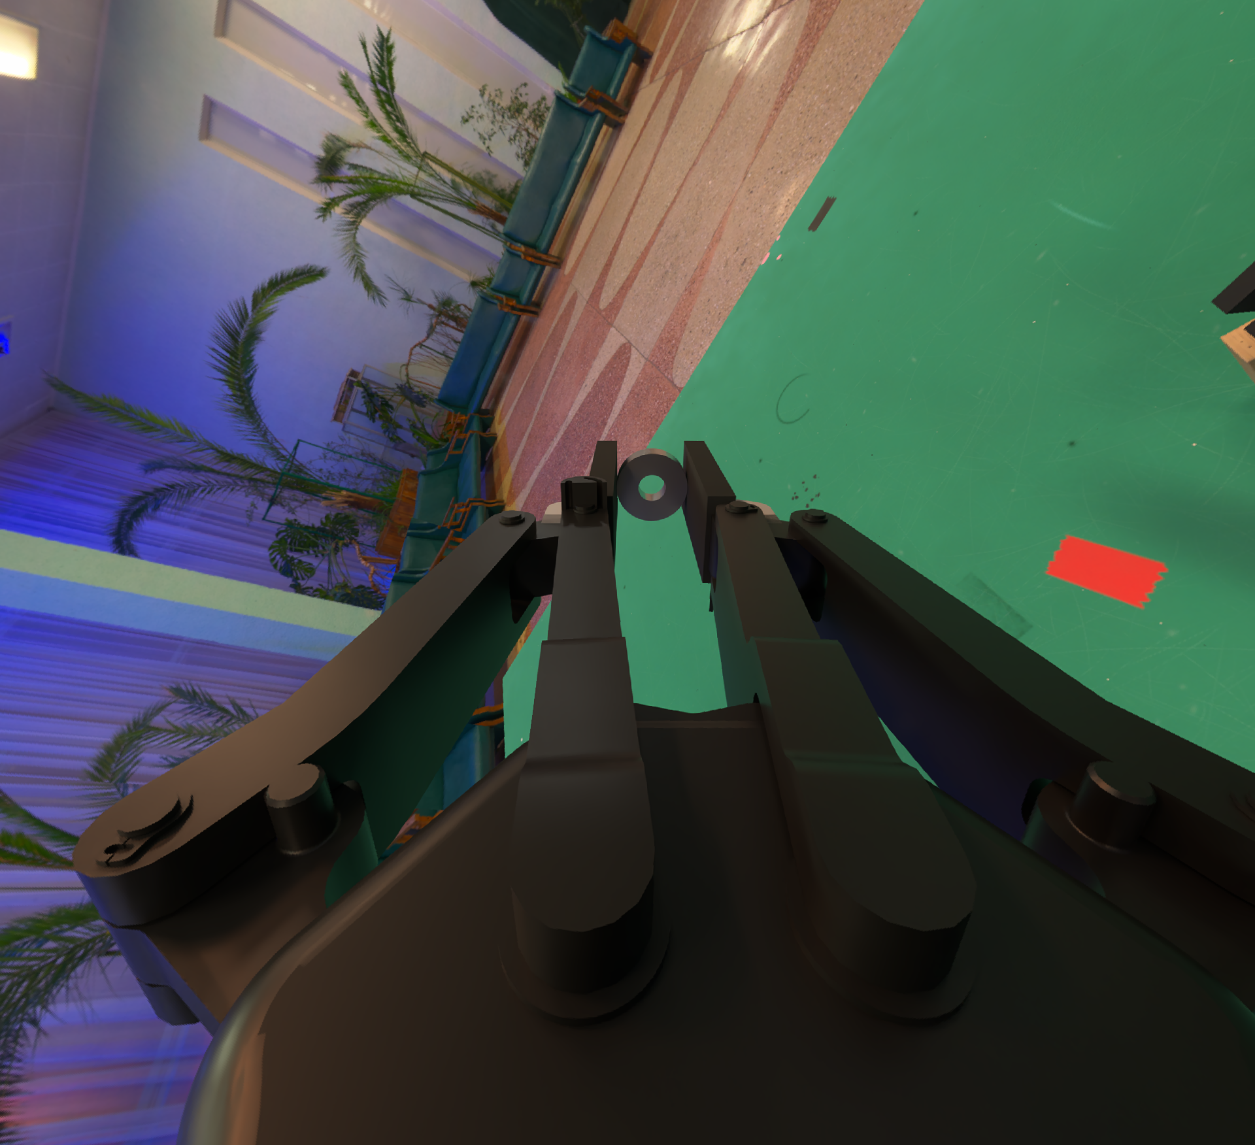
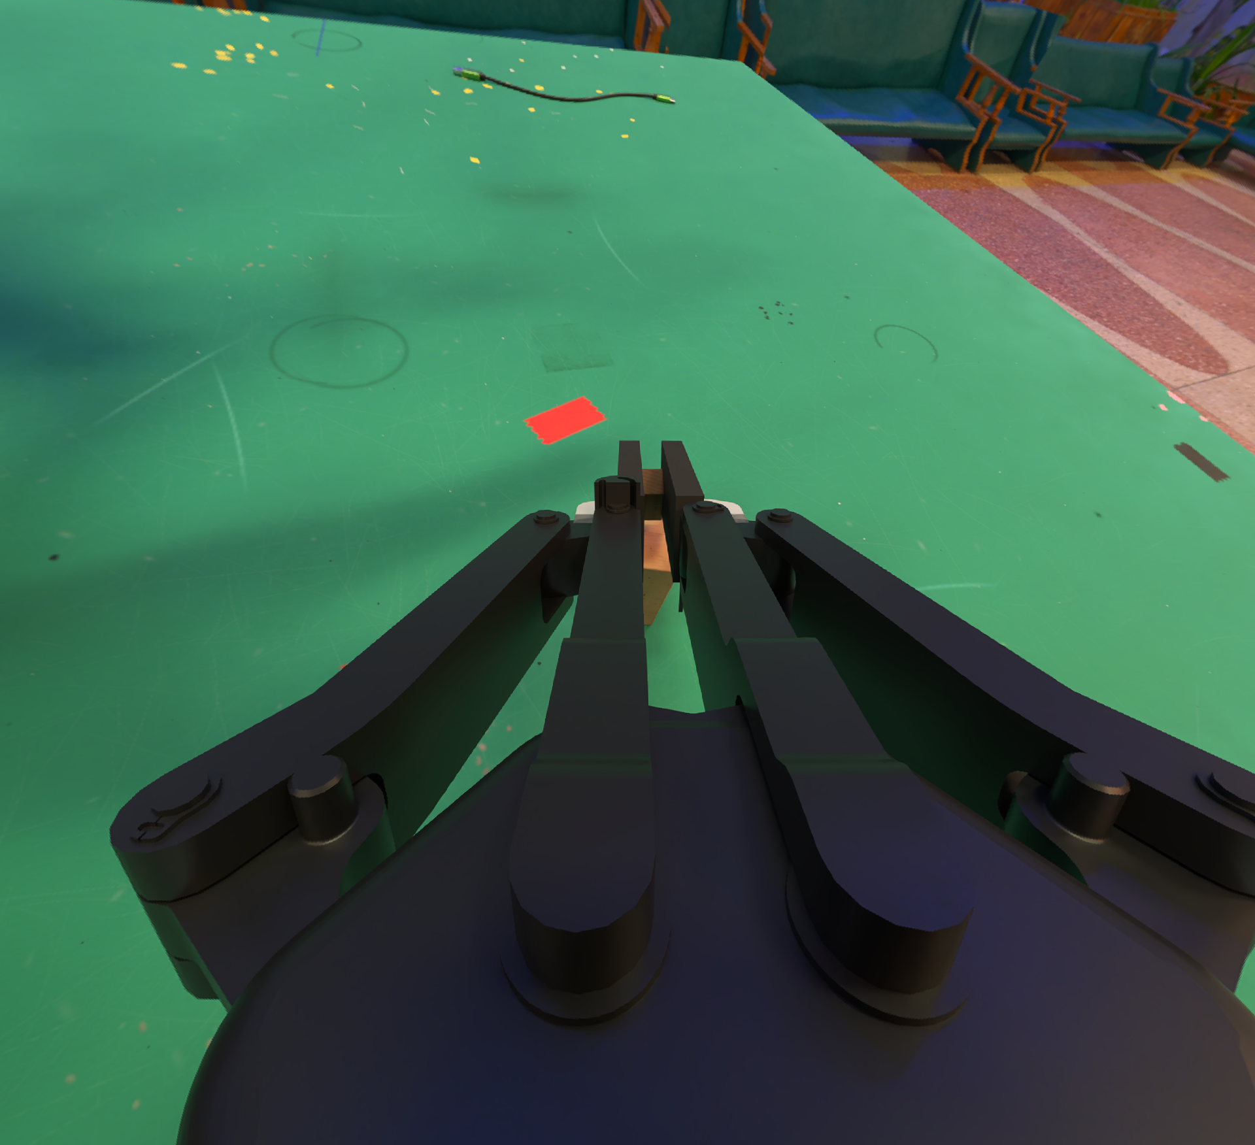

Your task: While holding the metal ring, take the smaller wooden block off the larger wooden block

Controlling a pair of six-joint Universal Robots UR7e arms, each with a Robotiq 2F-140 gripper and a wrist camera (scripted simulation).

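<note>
While the left gripper [image 1: 650,467] pinches the ring [image 1: 652,486] by its rim between both fingertips, the ring's flat face and round hole turn toward the camera at the centre of the left wrist view, raised above the green table [image 1: 1019,230]. Red tape [image 1: 1105,570] lies on the table at the right of that frame. At the far right edge, a pale wooden corner [image 1: 1241,346] shows under a dark shape [image 1: 1237,292]; too little is visible to tell which block it is.

At the centre of the right wrist view, the right gripper [image 2: 650,460] is clamped on a wooden block [image 2: 653,545], which fills the narrow gap between the fingers. The larger block's lower corner pokes out below the fingers. The held one is the smaller block, and the larger block is only partly in sight here.

Red tape [image 2: 564,420] sits just beyond the fingertips, slightly left. A thin black cable [image 2: 564,92] with green ends lies far off toward the upper middle, among scattered yellow specks [image 2: 224,54]. Teal benches [image 2: 876,46] line the top of the frame beyond the table's far edge.
</note>
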